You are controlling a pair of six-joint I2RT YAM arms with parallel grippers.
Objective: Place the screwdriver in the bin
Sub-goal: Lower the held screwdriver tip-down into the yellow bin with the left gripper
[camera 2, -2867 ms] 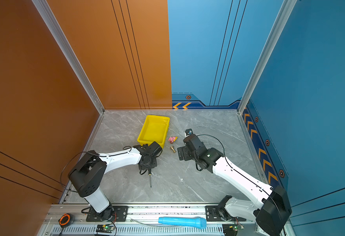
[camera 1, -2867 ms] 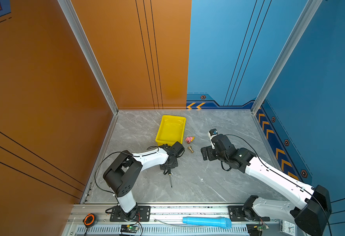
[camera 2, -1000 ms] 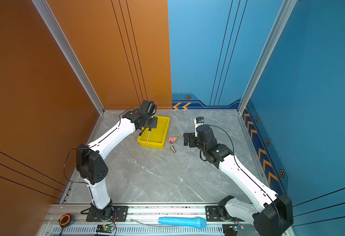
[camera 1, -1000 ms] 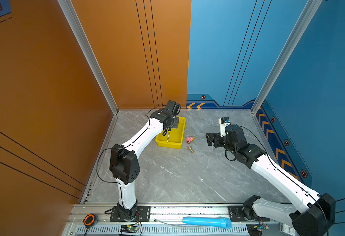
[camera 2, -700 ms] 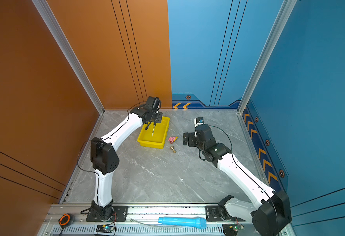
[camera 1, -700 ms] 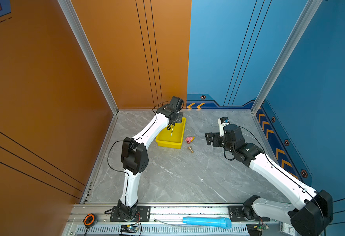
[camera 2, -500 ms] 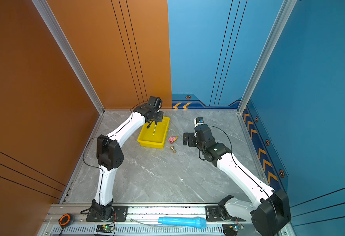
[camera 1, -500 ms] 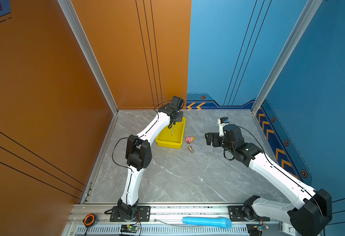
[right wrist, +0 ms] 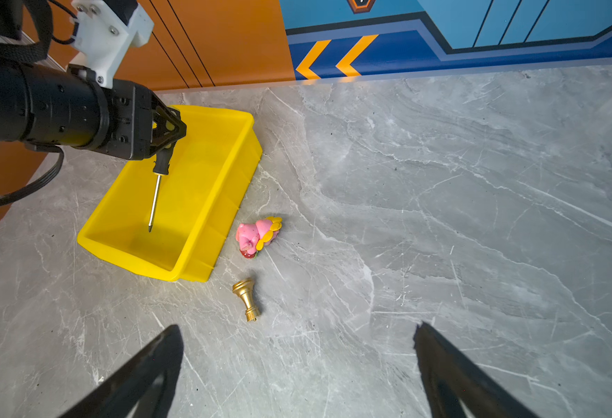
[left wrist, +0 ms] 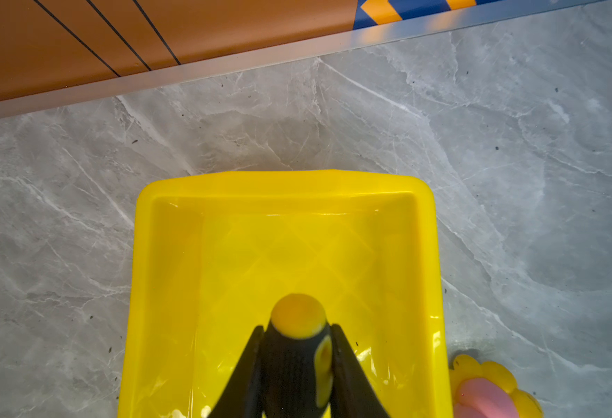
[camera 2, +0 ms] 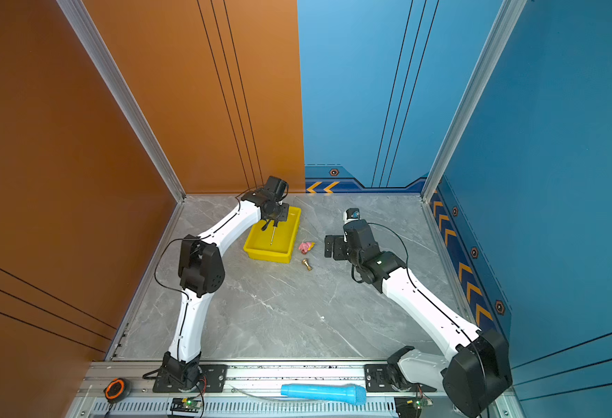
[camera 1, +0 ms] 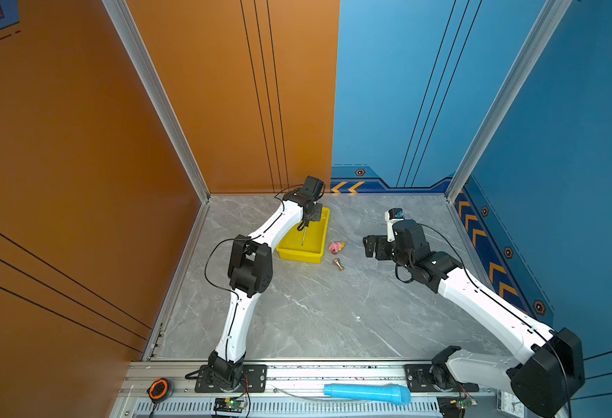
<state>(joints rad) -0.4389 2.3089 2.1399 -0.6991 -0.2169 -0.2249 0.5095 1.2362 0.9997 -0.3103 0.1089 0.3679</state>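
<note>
Above the bin (right wrist: 225,113), the left gripper (right wrist: 170,134) clamps the screwdriver (right wrist: 155,197) by its handle, tip down: placing step, needing only a release. The right gripper (right wrist: 297,330) hovers, fingers spread.

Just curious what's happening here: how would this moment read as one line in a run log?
left pincer: shut on screwdriver | screwdriver: hanging tip-down over bin, not released | right pincer: open, empty
</note>
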